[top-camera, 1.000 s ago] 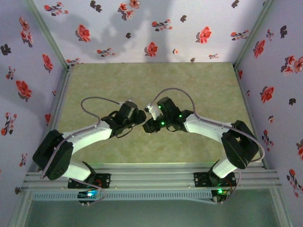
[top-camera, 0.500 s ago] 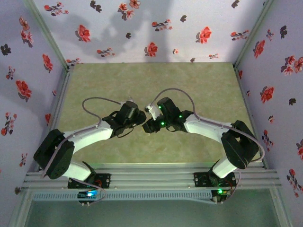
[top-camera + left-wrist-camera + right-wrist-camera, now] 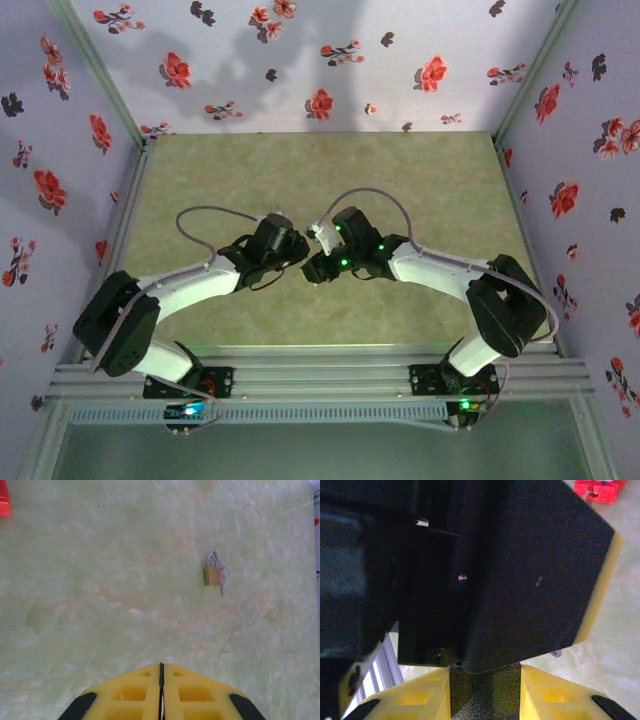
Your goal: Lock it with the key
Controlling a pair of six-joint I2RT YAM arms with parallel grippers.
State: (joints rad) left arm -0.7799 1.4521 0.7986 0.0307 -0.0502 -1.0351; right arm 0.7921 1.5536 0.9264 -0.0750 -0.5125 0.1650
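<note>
Left tool [image 3: 161, 666] is being held shut over the pale green marbled surface [image 3: 100, 580], a small brass padlock [image 3: 212, 576] with silver key [image 3: 221, 584] lying far right; whether the right tool [image 3: 485, 674] is gripping anything cannot be told.

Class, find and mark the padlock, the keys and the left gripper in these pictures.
padlock [image 3: 212, 576]: left wrist view, on its brass body.
keys [image 3: 221, 584]: left wrist view, on the blade beside the padlock.
left gripper [image 3: 161, 667]: left wrist view, at the seam between its shut yellow tips.

The left fingers [image 3: 132, 687] have just closed, pressed flat together now with nothing between, and the left arm [image 3: 190, 290] has crept slightly rightward.
</note>
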